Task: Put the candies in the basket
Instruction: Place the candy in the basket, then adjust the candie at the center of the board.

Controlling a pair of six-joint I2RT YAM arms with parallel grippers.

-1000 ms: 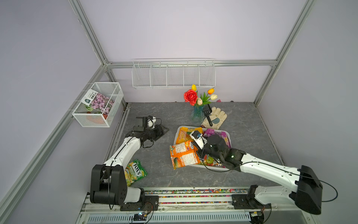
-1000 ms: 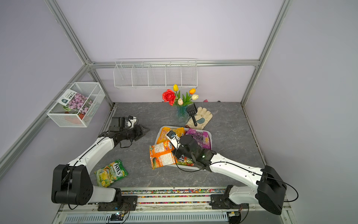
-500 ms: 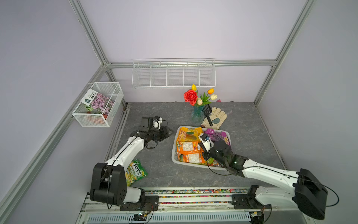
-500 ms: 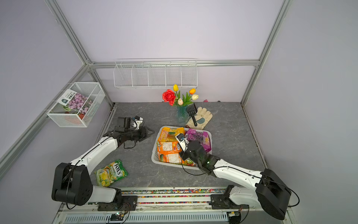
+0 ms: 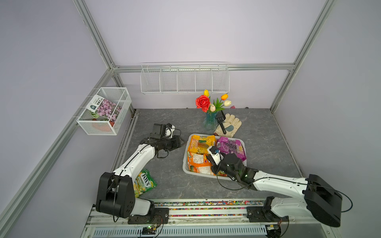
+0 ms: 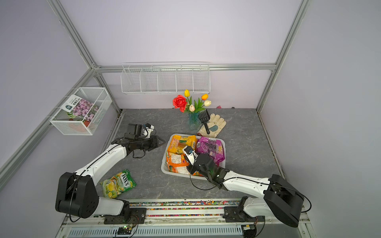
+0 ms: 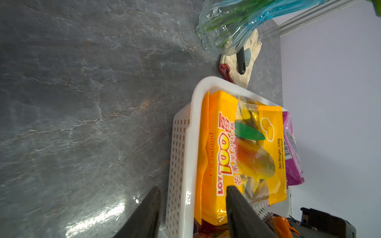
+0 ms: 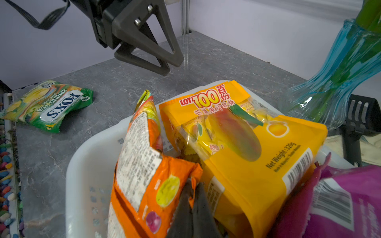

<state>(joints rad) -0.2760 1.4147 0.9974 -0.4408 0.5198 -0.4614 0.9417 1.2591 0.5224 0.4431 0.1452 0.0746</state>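
Note:
The white basket (image 5: 186, 171) (image 6: 165, 171) (image 7: 191, 144) (image 8: 76, 164) holds the yellow-orange mango bag (image 5: 201, 143) (image 7: 237, 154) (image 8: 237, 134), the purple grape bag (image 5: 231, 147) (image 8: 340, 195) and the orange candy bag (image 5: 198, 162) (image 6: 177, 162) (image 8: 140, 164). My right gripper (image 8: 192, 183) is shut on an edge of the orange bag, low inside the basket. My left gripper (image 5: 182, 142) (image 7: 192, 188) (image 8: 173, 67) stands open and empty just off the basket's left wall. A green FOX'S bag (image 5: 144, 182) (image 6: 117, 183) (image 8: 49, 105) lies on the table beside the left arm.
A blue glass vase of flowers (image 5: 209, 121) and a glove with a black scoop (image 5: 227, 125) sit just behind the basket. On the left wall hangs a wire-mesh box (image 5: 105, 112) with a flower packet. A wire rack (image 5: 184, 79) is on the back wall.
The right gripper carried the orange bag from over the basket's left rim down into the basket. The left gripper moved right, closer to the basket.

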